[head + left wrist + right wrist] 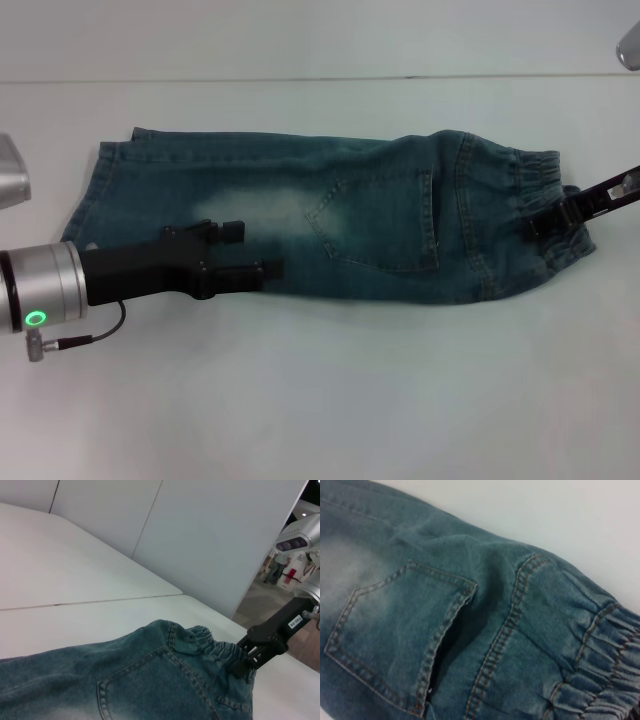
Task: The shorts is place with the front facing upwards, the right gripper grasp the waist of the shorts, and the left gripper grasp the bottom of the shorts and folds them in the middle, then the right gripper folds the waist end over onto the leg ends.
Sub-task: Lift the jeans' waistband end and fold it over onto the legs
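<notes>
The shorts (370, 215) lie flat across the white table, doubled lengthwise, with a stitched patch pocket (380, 225) facing up. The gathered waist (530, 175) is at the right end and the leg ends (95, 195) at the left. My right gripper (540, 222) is at the waist's outer edge, closing on the elastic band; the left wrist view shows the right gripper (241, 667) at the waist (210, 647). My left gripper (262, 250) sits over the near edge of the leg by the pale faded patch, fingers apart and holding nothing. The right wrist view shows only the pocket and the waist (605, 650).
A table seam (300, 78) runs along the back behind the shorts. Silver robot parts show at the left edge (10, 175) and the top right corner (630, 45). A thin cable (80, 340) hangs from the left wrist. White wall panels (200, 540) stand beyond the table.
</notes>
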Available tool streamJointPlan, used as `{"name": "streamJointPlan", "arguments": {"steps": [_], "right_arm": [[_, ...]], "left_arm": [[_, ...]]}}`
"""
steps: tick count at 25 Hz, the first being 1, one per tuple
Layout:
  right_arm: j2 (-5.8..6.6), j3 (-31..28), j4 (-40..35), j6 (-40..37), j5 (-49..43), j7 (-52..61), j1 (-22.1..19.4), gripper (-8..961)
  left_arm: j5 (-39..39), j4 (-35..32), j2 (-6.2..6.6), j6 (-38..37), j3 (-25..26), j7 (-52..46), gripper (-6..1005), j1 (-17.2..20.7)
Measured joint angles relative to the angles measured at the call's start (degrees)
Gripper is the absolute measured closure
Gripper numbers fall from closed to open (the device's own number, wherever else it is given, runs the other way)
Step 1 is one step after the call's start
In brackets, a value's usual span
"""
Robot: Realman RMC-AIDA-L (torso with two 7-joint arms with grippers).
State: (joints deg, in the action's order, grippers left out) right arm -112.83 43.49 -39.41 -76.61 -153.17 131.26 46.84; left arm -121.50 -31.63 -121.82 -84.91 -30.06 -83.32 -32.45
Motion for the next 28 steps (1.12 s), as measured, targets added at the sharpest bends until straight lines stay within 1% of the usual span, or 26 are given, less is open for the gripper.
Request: {"name": "streamJointPlan", "arguments": {"steps": [2,8,12,14,15,16,18,19,20,23,25,28], "right_arm": [[-0.13,-0.01,-0.05,-0.31,0.04,-0.66,0.0,478],[-0.58,-0.35,-0.55,-1.26,0.2,-3.4,-0.06,621],[-0.58,-0.4,-0.63,-1.59,0.92,-4.02,-0.23,716],[-0.31,-0.46,-1.09,-2.14,1.59,-4.12,-0.5,756],[-0.18,-0.49,-1.58,-2.59,2.07,-4.16,-0.72,777],[-0.06,-0.5,-2.32,-3.29,2.59,-4.18,-1.02,797],[0.19,-0.53,-3.61,-4.59,3.47,-4.21,-1.48,837],[0.38,-0.56,-4.35,-5.63,4.1,-4.21,-1.74,837],[0.55,-0.59,-4.96,-6.54,4.71,-4.21,-1.93,837],[1.56,-1.03,-7.13,-10.76,7.15,-4.23,-2.59,836],[2.2,-1.96,-8.69,-13.29,8.62,-4.23,-2.9,836],[2.9,-3.84,-11.48,-17.08,10.27,-4.6,-3.2,836]], "left_arm": [[0.0,0.07,0.0,0.09,0.0,0.02,132,-0.05],[0.0,0.34,0.0,0.13,0.0,-0.02,144,-0.1],[0.25,0.52,-0.04,0.08,0.08,0.11,151,-0.1],[0.62,0.52,-0.35,0.16,0.37,0.64,155,-0.23],[1.87,0.53,-1.06,0.71,0.63,1.9,185,-0.36],[1.87,0.53,-1.06,0.71,0.63,1.9,215,-0.36],[5.07,0.87,-1.87,2.08,0.69,5.36,276,-0.49],[6.96,1.59,-2.16,3.07,0.69,7.58,306,-0.74],[9.1,2.95,-2.26,4.63,0.72,9.78,336,-1.29],[16.44,7.54,-2.31,10.71,0.99,16.71,476,-3.47],[22.52,11.81,-2.43,15.94,1.06,24.39,569,-5.45],[27.69,18.24,-2.54,22.08,1.07,35.68,651,-8.84]]}}
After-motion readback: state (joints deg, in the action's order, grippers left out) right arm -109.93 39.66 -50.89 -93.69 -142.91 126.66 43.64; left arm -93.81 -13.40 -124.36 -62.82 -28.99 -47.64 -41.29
